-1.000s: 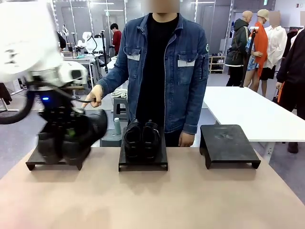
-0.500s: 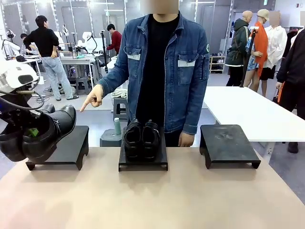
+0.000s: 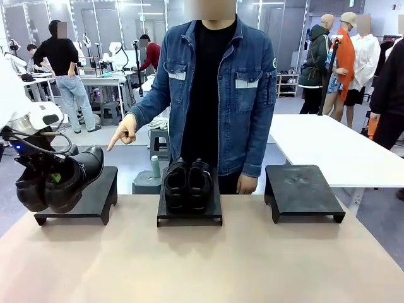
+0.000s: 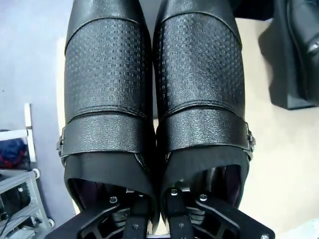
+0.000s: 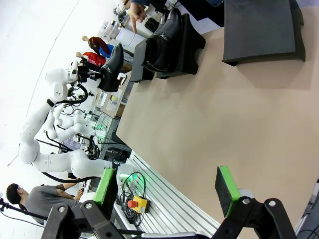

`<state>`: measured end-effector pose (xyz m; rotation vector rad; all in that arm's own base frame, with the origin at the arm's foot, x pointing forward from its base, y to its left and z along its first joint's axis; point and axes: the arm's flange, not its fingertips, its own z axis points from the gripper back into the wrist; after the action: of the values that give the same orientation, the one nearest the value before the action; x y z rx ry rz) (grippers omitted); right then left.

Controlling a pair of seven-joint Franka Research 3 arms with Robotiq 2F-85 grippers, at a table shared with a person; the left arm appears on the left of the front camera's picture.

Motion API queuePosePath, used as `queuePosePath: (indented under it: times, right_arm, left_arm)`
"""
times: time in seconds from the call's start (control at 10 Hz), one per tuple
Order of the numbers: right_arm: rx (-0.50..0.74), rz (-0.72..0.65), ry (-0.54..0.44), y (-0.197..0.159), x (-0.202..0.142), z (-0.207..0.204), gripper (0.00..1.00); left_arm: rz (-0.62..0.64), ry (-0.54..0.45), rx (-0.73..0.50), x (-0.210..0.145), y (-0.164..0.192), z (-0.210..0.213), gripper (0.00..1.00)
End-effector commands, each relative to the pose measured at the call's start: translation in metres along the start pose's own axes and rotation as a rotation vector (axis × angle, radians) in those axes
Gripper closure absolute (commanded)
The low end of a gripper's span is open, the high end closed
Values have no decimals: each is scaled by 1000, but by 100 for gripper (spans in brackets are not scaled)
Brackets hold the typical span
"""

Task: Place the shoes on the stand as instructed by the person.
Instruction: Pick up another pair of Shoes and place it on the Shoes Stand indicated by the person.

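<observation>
Careful, your left gripper (image 3: 55, 178) pinches both shoes (image 3: 61, 180) by their inner walls (toes about level) above the left stand (image 3: 95, 201) the person's hand (image 3: 124, 130) indicates, so they could slip or land crooked

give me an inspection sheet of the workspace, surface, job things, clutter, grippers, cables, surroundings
surface: tan table with three black stands; left stand and right stand bare
job's things: one pair of shoes on the middle stand; second pair held above the left stand's outer end; person points toward the left stand
clutter: nothing seen
grippers: left gripper shut on the second pair, fingers inside the heel openings; right gripper open, holding nothing
cables: dark cable at the left wrist
surroundings: white table, people behind
</observation>
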<state>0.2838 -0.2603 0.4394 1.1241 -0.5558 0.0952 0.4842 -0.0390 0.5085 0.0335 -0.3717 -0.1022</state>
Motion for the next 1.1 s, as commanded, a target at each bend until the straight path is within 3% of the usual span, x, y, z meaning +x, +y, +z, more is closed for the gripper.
queuePosePath:
  times: [0.0,0.7,1.0]
  right_arm:
    - [9,7,-10,1,0,1,0]
    - [9,7,-10,1,0,1,0]
    - [9,7,-10,1,0,1,0]
  left_arm:
    - [-10,-34,39,28,8,-8,92]
    - [-4,-60,18,64,32,-59,92]
    - [19,-11,27,54,27,-68,92]
